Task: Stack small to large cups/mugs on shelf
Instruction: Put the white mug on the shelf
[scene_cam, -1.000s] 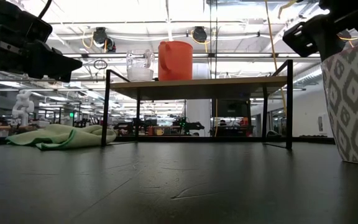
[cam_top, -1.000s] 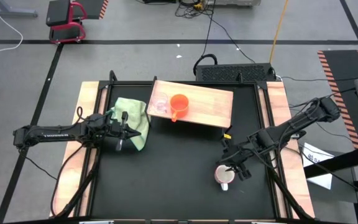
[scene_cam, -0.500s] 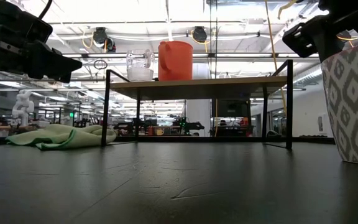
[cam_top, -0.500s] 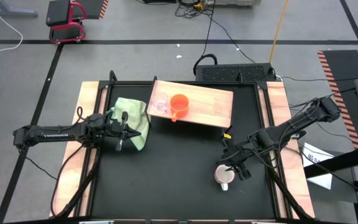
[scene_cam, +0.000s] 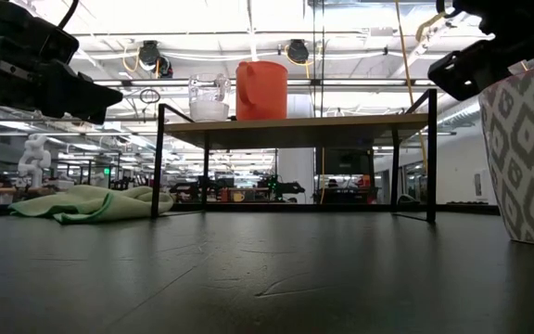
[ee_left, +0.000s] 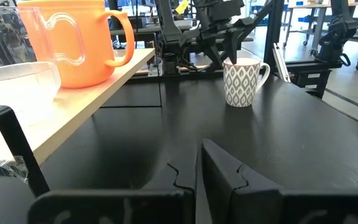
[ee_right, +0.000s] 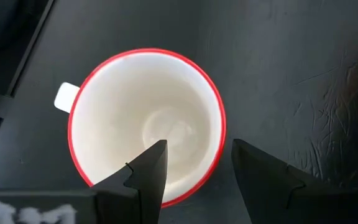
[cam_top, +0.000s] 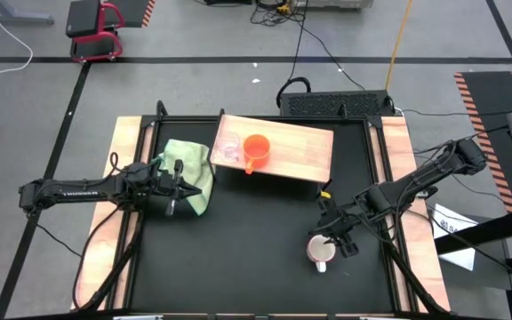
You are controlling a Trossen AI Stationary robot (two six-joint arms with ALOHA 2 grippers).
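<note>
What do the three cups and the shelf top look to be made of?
Small cup: clear glass or plastic, see-through.
Orange mug: opaque and smooth, likely glazed ceramic, possibly plastic.
White mug: likely glazed ceramic; grey diamond print outside, glossy white inside with a red rim in the right wrist view.
Shelf: light-brown wood, faint grain showing, matte, on a dark frame, probably metal.

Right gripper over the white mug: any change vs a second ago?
The right gripper dipped slightly over the white mug, one open finger inside its rim and one outside; nothing gripped yet. The mug has not moved. The left gripper stays by the green cloth, holding nothing. The glass cup and orange mug sit unchanged on the shelf.
</note>
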